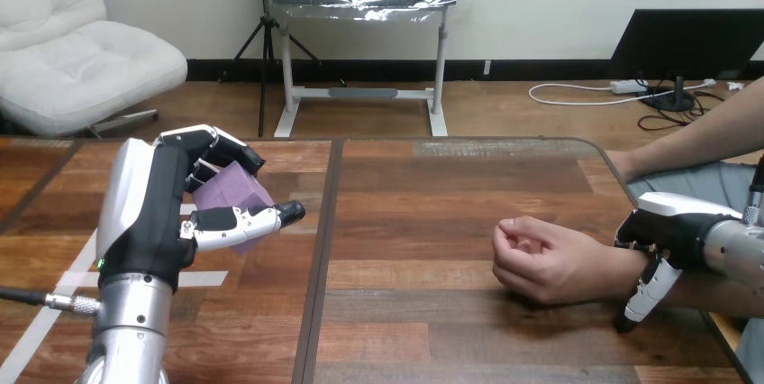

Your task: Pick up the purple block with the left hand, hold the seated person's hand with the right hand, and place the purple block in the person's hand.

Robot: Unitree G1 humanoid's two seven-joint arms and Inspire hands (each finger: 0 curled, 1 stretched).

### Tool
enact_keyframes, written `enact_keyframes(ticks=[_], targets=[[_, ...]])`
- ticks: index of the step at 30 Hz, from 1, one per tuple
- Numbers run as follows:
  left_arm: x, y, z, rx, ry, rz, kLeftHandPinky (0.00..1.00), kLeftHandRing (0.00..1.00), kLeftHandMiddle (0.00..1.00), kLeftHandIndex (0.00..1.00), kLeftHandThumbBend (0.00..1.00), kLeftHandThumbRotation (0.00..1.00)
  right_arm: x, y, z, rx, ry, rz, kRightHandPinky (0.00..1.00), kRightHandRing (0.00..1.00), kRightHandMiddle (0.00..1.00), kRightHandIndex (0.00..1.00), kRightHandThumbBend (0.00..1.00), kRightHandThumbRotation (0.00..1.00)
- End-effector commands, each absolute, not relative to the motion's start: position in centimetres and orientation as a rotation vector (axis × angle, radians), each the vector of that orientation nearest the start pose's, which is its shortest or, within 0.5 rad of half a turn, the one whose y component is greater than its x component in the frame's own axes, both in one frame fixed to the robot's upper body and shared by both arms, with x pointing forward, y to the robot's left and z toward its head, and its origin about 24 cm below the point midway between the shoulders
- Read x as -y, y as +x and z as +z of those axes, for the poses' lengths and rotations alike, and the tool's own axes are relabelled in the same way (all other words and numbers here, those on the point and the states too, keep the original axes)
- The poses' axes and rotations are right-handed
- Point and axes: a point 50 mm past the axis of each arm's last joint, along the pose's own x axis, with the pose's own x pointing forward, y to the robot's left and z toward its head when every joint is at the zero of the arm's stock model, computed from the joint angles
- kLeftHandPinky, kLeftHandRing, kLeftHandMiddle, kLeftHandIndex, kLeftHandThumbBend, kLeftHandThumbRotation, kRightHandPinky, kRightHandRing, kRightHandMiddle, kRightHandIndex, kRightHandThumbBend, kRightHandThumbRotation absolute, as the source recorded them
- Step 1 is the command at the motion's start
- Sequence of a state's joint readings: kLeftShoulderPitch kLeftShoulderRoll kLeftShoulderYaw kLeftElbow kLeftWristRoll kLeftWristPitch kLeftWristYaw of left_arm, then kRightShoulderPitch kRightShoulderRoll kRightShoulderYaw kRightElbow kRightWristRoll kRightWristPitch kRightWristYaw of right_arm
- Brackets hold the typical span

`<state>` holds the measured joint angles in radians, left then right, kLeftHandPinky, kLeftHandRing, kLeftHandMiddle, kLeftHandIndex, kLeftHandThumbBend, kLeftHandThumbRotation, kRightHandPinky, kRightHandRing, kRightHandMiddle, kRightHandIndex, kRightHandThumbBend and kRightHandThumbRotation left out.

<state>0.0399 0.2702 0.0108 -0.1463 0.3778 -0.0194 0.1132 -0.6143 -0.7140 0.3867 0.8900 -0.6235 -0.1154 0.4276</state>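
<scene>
At 9 o'clock of the head view, above the wooden table [432, 312], the robot's left hand [171, 213] grips the 1 purple block [230, 193], with fingers curled over its top and the thumb across its near side. The block is lifted off the tabletop. Toward 3 o'clock, 1 person's hand [541, 258] rests on the table in a loose fist, knuckles facing 9 o'clock. The robot's right hand [671, 226] lies over that person's wrist [622, 271], still partly open, its thumb [647, 292] pointing down the near side.
</scene>
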Motion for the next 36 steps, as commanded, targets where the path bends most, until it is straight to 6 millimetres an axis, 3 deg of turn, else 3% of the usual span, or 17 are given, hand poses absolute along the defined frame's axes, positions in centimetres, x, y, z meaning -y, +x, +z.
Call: enact_keyframes(ticks=[1,5,17,28,36], targets=[[-19.7,25.6,10.0,0.257,0.644,0.128,0.38,0.41,0.43,0.42,0.79,0.00,29.4,30.4,1.2,-0.735,-1.331,0.567,0.33,0.45,0.54,0.58,0.87,0.02],[-19.7,25.7,10.0,0.254,0.647,0.128,0.39,0.41,0.43,0.42,0.79,0.00,29.3,30.4,1.3,-0.727,-1.330,0.568,0.36,0.48,0.56,0.58,0.87,0.03],[-19.8,26.2,9.7,0.257,0.618,0.115,0.39,0.41,0.43,0.42,0.80,0.00,29.3,30.5,1.9,-0.675,-1.285,0.557,0.57,0.68,0.68,0.54,0.87,0.02],[-19.7,26.9,9.2,0.243,0.577,0.099,0.41,0.42,0.43,0.42,0.79,0.00,29.4,30.6,3.1,-0.570,-1.225,0.527,0.37,0.48,0.54,0.52,0.86,0.00],[-19.6,27.7,8.9,0.219,0.562,0.098,0.43,0.43,0.44,0.42,0.80,0.00,29.3,30.9,4.3,-0.513,-1.218,0.504,0.30,0.40,0.47,0.52,0.85,0.00]])
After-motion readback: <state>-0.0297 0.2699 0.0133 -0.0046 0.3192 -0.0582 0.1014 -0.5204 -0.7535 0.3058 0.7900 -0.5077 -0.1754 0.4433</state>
